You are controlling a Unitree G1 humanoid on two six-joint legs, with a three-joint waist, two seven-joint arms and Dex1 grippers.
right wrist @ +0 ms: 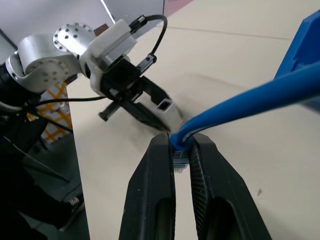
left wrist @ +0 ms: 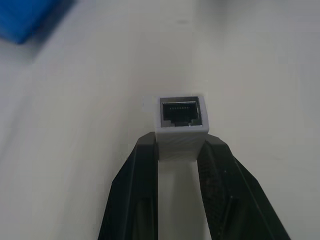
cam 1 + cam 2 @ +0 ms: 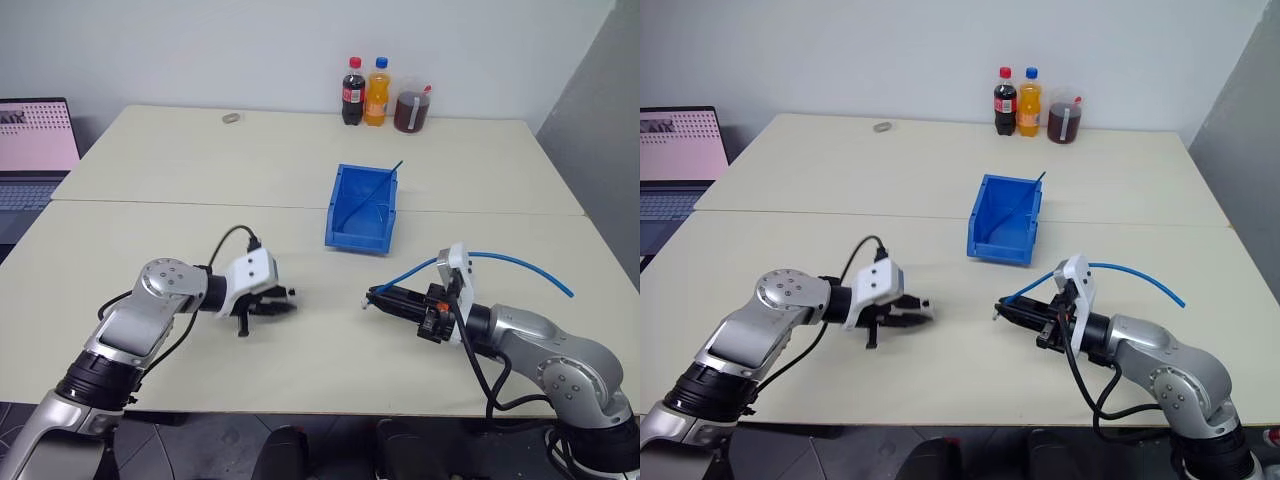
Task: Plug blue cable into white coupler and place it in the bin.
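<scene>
Nearest us, our left gripper (image 2: 181,150) is clenched on the white coupler (image 2: 181,120), its open socket facing outward. Our right gripper (image 1: 181,145) pinches the blue cable (image 1: 250,97) at its plug end, the cable arcing away over the arm. The two grippers face each other, slightly apart, above the pale surface (image 3: 200,170). The blue bin (image 3: 362,208) sits beyond them; two bottles (image 3: 384,95) and a jug stand at the far edge, a laptop (image 3: 35,150) off to the left.
</scene>
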